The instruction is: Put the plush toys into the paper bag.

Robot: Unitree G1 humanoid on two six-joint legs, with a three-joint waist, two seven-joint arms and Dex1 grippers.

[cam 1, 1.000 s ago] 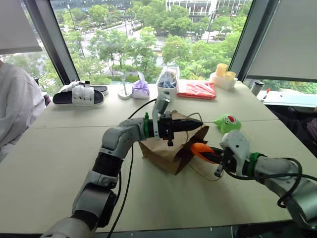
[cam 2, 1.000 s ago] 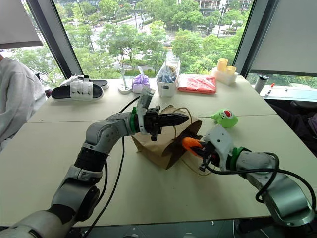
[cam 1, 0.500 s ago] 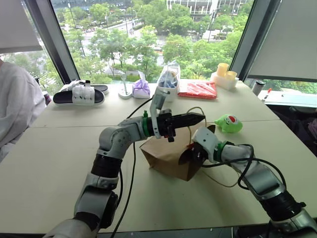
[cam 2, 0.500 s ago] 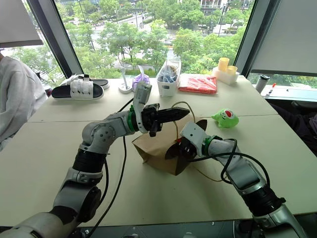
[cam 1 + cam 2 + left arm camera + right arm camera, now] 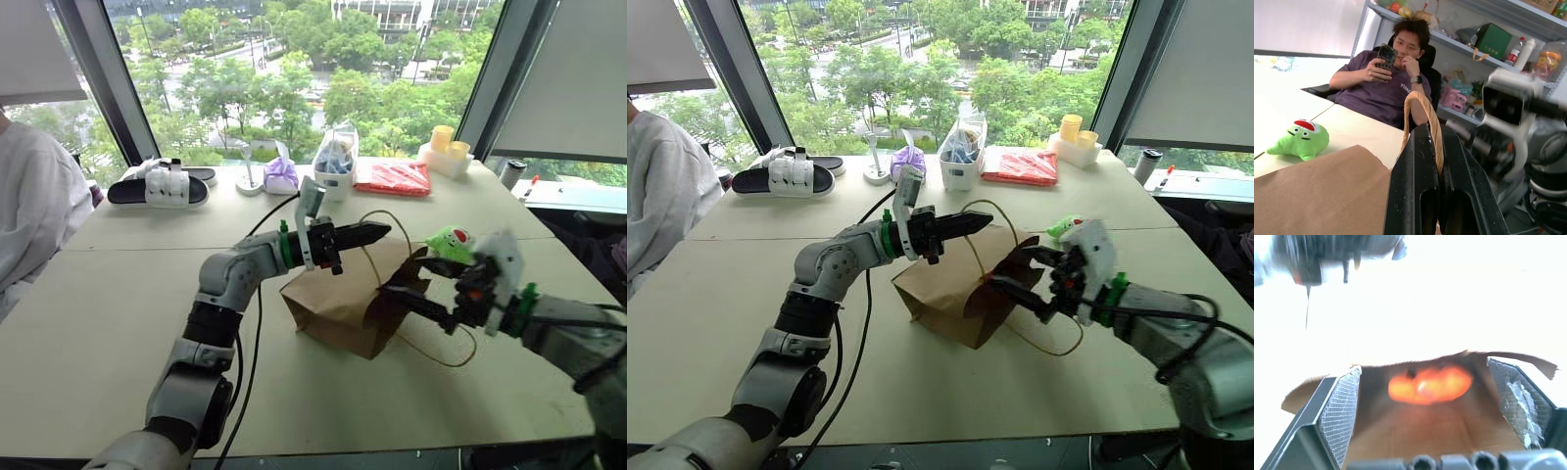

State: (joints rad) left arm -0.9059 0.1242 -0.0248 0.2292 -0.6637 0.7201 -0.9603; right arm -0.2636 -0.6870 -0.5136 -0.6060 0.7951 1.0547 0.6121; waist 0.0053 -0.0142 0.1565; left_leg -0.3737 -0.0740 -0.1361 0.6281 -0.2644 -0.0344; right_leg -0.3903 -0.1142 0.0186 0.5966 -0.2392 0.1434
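hovering at the mouth of the paper bag, the right gripper has its fingers spread wide and empty, and the orange plush toy sits inside the bag, right between those fingers in the wrist view. one toy in, by the look of it. the left gripper is clamped shut on the twine handle, holding the top of the bag up. just past the right gripper lies the green plush toy on the table. my read: draw the right gripper clear of the bag's flaps without snagging the loose handle loop, then reach to the green toy and pinch its soft body square. left should hold that mouth wide.
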